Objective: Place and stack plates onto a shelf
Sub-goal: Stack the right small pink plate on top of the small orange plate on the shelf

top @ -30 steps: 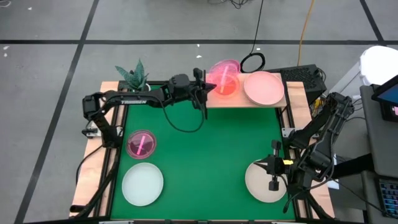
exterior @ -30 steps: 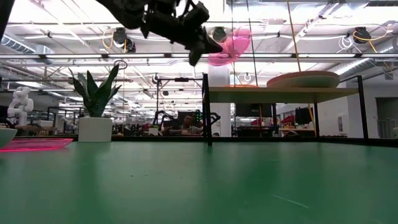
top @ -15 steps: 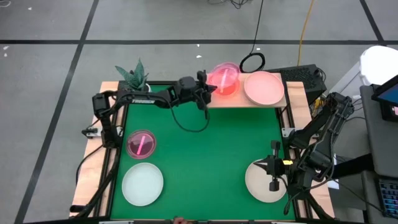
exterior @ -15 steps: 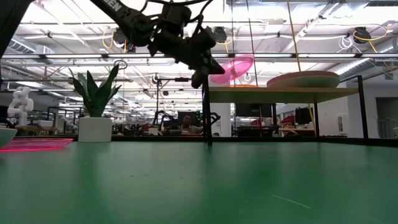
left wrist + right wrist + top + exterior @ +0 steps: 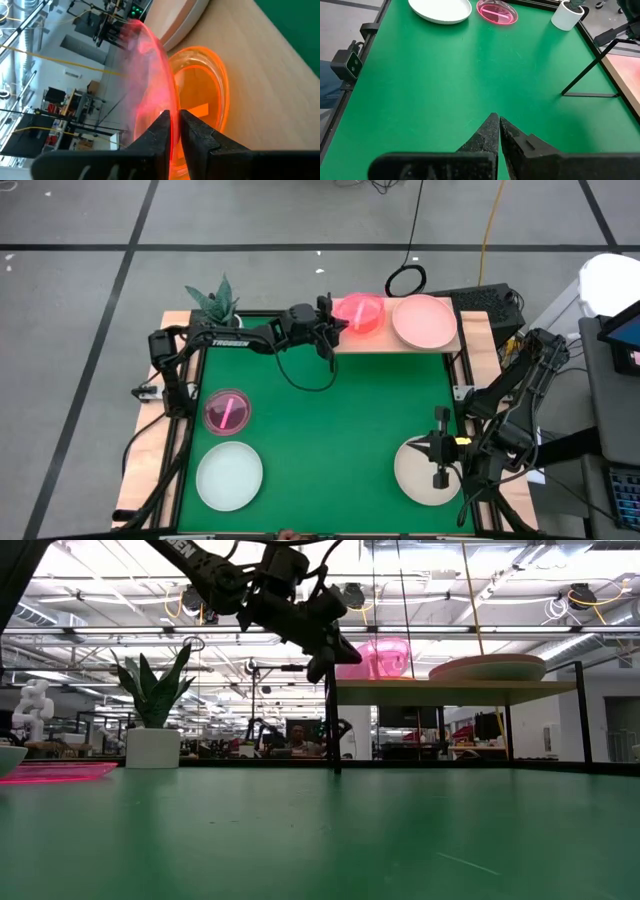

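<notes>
I have the left tool [image 5: 335, 332] at the shelf's [image 5: 400, 343] near end, its fingers [image 5: 162, 131] nearly closed on the rim of a magenta plate [image 5: 358, 310]. In the left wrist view a thin gap shows between the fingers with the rim in it, so I judge the grip is loosening but the plate is not yet free. I hold it by the rim so that it can lie over the orange plate [image 5: 202, 95] already on the shelf, making a stack there. Beside that stack on the shelf lies a pink plate [image 5: 424, 320].

My right tool [image 5: 438, 477] waits shut and empty above the beige plate [image 5: 415, 470] at the table's [image 5: 330, 440] near right. On the left of the table lie another magenta plate [image 5: 227, 410] and a pale plate [image 5: 229, 474], not yet shelved. A potted plant [image 5: 215, 302] stands at the far left corner.
</notes>
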Motion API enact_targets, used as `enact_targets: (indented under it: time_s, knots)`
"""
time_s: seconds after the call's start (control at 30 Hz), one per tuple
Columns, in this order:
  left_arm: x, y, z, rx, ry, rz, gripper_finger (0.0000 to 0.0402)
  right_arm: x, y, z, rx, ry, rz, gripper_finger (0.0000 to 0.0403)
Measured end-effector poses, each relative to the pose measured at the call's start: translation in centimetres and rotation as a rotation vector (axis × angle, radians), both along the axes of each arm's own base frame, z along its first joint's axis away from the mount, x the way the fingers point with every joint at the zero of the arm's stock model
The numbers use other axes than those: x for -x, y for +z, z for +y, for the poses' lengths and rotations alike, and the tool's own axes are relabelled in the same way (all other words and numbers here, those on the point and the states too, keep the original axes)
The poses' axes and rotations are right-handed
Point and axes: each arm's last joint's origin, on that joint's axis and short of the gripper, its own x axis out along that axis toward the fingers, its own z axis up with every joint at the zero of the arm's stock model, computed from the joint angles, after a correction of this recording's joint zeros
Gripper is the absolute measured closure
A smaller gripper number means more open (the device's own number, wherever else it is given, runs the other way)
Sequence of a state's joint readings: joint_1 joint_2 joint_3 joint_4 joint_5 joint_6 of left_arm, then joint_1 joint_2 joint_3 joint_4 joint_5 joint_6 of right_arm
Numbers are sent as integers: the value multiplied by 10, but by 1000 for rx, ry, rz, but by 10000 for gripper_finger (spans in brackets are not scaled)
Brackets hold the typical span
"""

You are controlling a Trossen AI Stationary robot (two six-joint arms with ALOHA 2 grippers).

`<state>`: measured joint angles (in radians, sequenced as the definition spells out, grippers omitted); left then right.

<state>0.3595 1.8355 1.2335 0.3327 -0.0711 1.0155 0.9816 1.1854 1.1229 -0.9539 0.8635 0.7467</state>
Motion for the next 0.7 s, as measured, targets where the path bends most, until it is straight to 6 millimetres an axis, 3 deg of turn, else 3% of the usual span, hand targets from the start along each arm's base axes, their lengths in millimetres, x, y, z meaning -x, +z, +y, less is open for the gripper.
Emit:
enact_targets:
  time_s: [0.33, 0.7]
  knots:
    - [0, 0, -1, 10, -21, 8, 310, 0, 0, 0, 3, 2, 1, 403]
    - [0, 5, 1, 131, 15, -90, 140, 0, 0, 0, 6, 5, 2, 403]
